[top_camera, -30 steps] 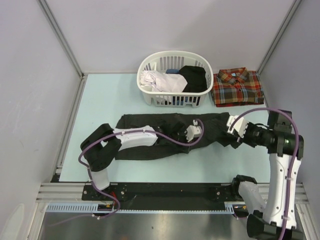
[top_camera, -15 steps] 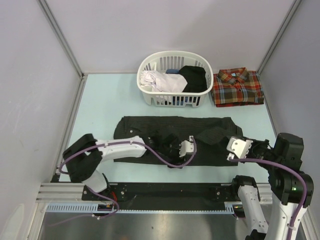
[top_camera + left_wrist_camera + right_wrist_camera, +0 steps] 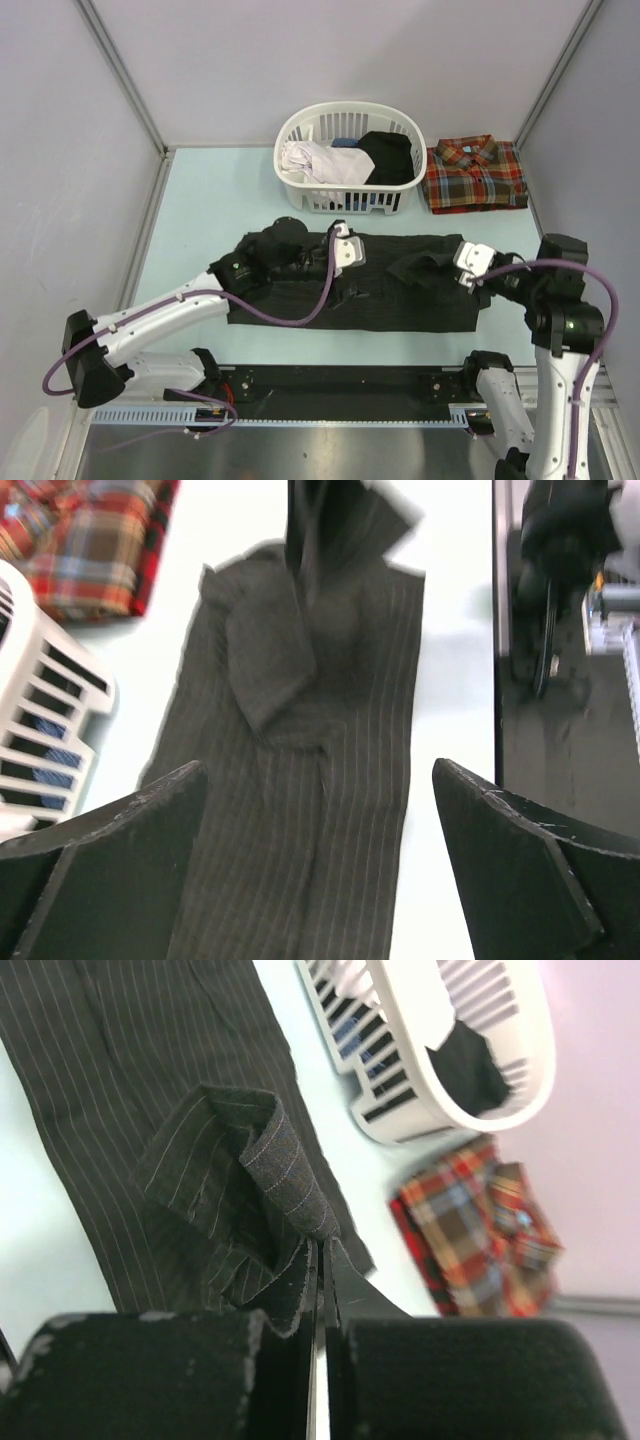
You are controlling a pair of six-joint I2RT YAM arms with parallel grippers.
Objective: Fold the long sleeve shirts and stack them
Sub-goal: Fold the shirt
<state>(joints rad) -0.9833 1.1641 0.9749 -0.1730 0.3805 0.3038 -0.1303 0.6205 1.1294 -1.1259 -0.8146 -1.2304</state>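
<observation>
The black pinstriped long sleeve shirt [image 3: 400, 300] lies as a long strip across the table in the top view. My left gripper [image 3: 358, 255] hovers open over its middle with nothing between the fingers; the left wrist view shows the striped cloth [image 3: 300, 820] beneath the wide gap of the left gripper [image 3: 318, 770]. At the shirt's right end my right gripper [image 3: 448, 268] is shut on a raised fold. The right wrist view shows that fold [image 3: 270, 1160] pinched at the tips of the right gripper [image 3: 322, 1248]. The plaid long sleeve shirt [image 3: 475, 175] lies folded at the far right.
A white laundry basket [image 3: 300, 125] with white, blue and black clothes stands at the back, just behind the pinstriped shirt and left of the plaid one. Grey walls close in the pale blue table [image 3: 200, 210] on three sides. A black rail [image 3: 340, 380] runs along the near edge.
My left gripper has opened, let go of the pinstriped shirt and moved up above its middle. The right gripper stayed shut on the right end, shifting near then back.
</observation>
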